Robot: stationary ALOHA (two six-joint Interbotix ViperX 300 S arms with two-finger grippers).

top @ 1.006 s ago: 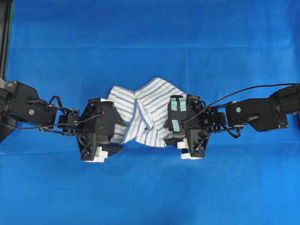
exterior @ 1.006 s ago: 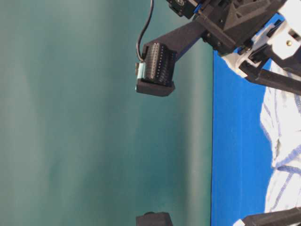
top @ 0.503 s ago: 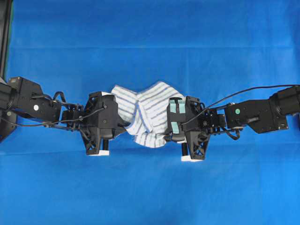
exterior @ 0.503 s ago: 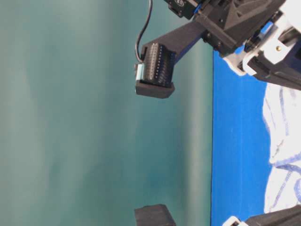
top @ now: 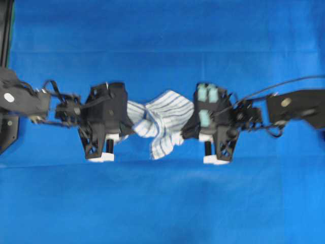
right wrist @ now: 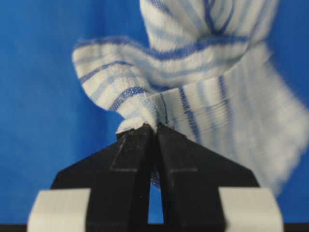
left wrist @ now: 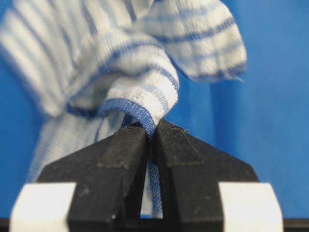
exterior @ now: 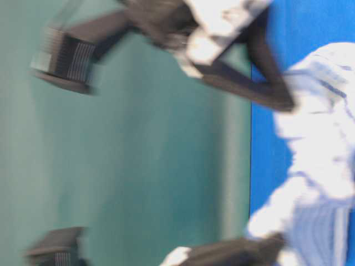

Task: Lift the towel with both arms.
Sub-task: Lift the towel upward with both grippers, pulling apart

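Observation:
The white towel with blue stripes (top: 161, 120) hangs bunched between my two grippers above the blue table cover (top: 162, 203). My left gripper (top: 128, 128) is shut on the towel's left edge; in the left wrist view a blue hem of the towel (left wrist: 145, 82) runs pinched between the black fingers (left wrist: 126, 150). My right gripper (top: 189, 128) is shut on the towel's right edge, and the right wrist view shows the cloth (right wrist: 203, 96) clamped at the tips of the fingers (right wrist: 137, 145). The table-level view is blurred; there the towel (exterior: 319, 155) is clear of the table.
The blue cover (top: 162, 35) spreads all round the arms. A dark post (top: 6, 30) stands at the far left edge. A green wall (exterior: 138, 155) fills the left of the table-level view.
Both grippers have shut on the towel's ends and moved up. The towel has left the table and is pulled into a narrower bunch.

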